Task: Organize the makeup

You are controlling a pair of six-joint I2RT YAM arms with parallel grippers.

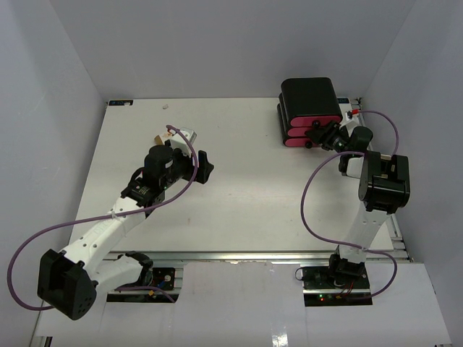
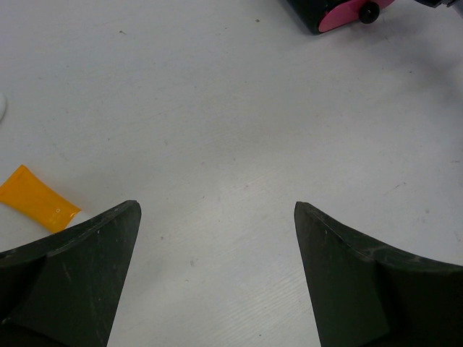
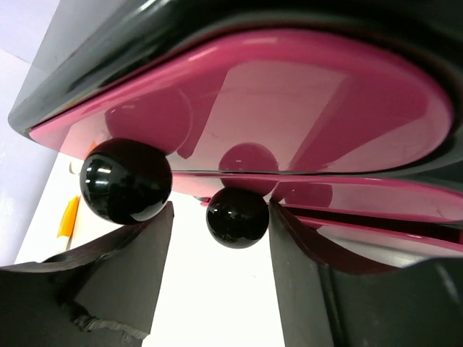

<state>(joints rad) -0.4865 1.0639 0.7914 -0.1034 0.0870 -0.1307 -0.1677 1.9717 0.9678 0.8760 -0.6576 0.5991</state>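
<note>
Pink drawers (image 3: 289,94) face the right gripper (image 3: 221,211), its jaws apart around a black knob (image 3: 237,218); a square, centred pinch should precede any pull. Left gripper (image 2: 215,207), jaws wide, hovers near the orange tube (image 2: 35,199) on the bench (image 2: 217,108).

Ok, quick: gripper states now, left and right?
Left gripper: open, empty.
Right gripper: open around a drawer knob, with a gap on one side.

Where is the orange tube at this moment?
In the left wrist view, the orange tube lies on the table near the picture's left edge, just beyond one finger of the open left gripper.
</note>
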